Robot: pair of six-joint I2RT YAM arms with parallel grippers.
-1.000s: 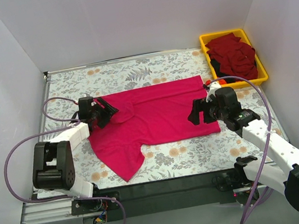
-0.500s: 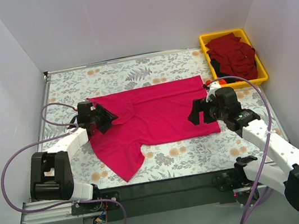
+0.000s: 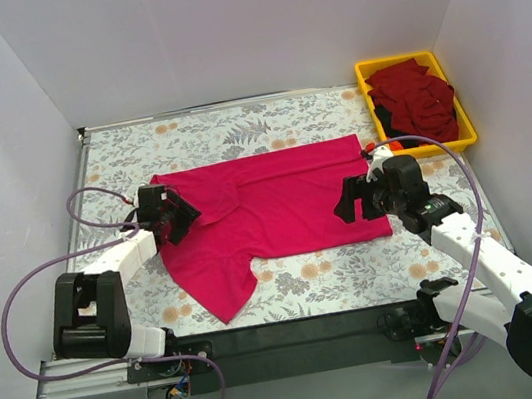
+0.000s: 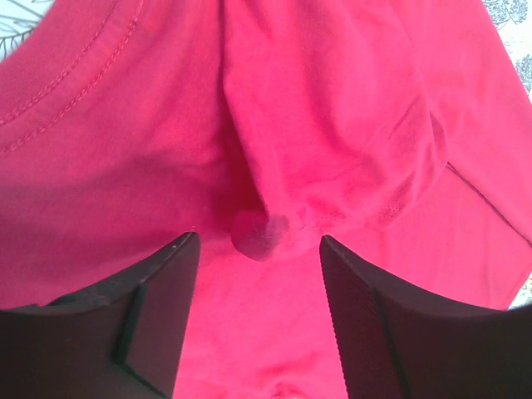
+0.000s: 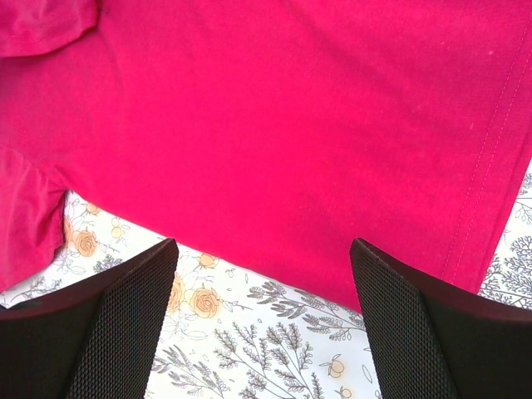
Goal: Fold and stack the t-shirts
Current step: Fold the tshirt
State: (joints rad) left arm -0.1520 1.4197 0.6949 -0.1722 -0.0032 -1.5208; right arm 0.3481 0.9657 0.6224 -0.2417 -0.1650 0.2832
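A magenta-pink t-shirt (image 3: 277, 203) lies spread on the floral table, its body to the right and one sleeve hanging toward the front left. My left gripper (image 3: 180, 211) is open, low over the shirt's left end near the collar; in the left wrist view (image 4: 258, 274) a folded sleeve flap (image 4: 332, 133) lies just ahead of the jaws. My right gripper (image 3: 347, 199) is open over the shirt's lower right edge; the right wrist view (image 5: 262, 287) shows the hem (image 5: 490, 166) and bare table between the jaws. Dark crimson shirts (image 3: 414, 100) are piled at the back right.
A yellow plastic bin (image 3: 466, 134) at the back right corner holds the crimson shirts. White walls close the table on the left, back and right. The floral tablecloth (image 3: 225, 130) shows behind and in front of the pink shirt.
My left gripper has moved toward the front along the shirt's collar end. The shirt's left edge now lies flatter. The right arm has not moved.
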